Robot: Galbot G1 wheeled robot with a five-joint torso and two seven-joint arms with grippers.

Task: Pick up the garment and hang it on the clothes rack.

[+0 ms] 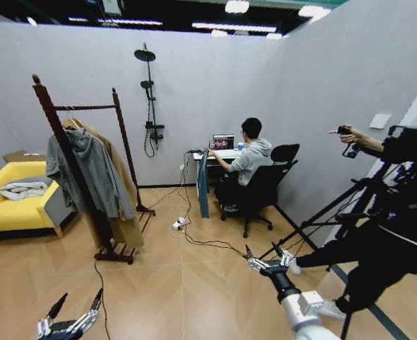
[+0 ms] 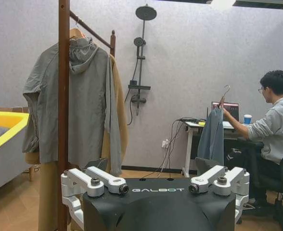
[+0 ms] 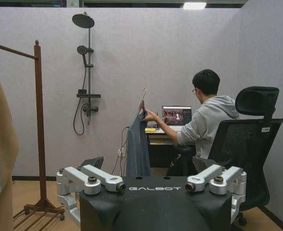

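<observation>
Nearest the robot, the left gripper (image 1: 70, 315) hangs low over the wooden floor (image 1: 166, 283) with its fingers spread apart and nothing between them; the right gripper (image 1: 264, 261) reaches a little farther forward, fingers likewise parted and empty. Both are well apart from anything the task concerns.

Farther out on the robot's left stands the clothes rack (image 1: 52, 117), its top bar already carrying a grey hooded jacket (image 1: 88, 173) with a long tan coat (image 1: 127, 212) behind it. Beside it, against the wall, is a yellow sofa (image 1: 10, 202).

Farthest off is the garment (image 1: 203, 183), hanging straight down on its hanger beside the worktop (image 1: 219, 154), where a seated person holds the hanger's hook up in one hand (image 3: 148, 115). It is well apart from both the rack and the grippers.

The step in hand looks like the approach: nothing is grasped yet. The next move probably calls for closing the long gap to the garment and taking hold near the hanger's hook.

The head view gives the whole layout, rack, garment and both arms together. The left wrist view shows the metal hook (image 2: 225, 91) rising clear above the cloth, and the right wrist view shows most plainly the hand at the hanger. Neither wrist view shows the floor between robot and garment.
</observation>
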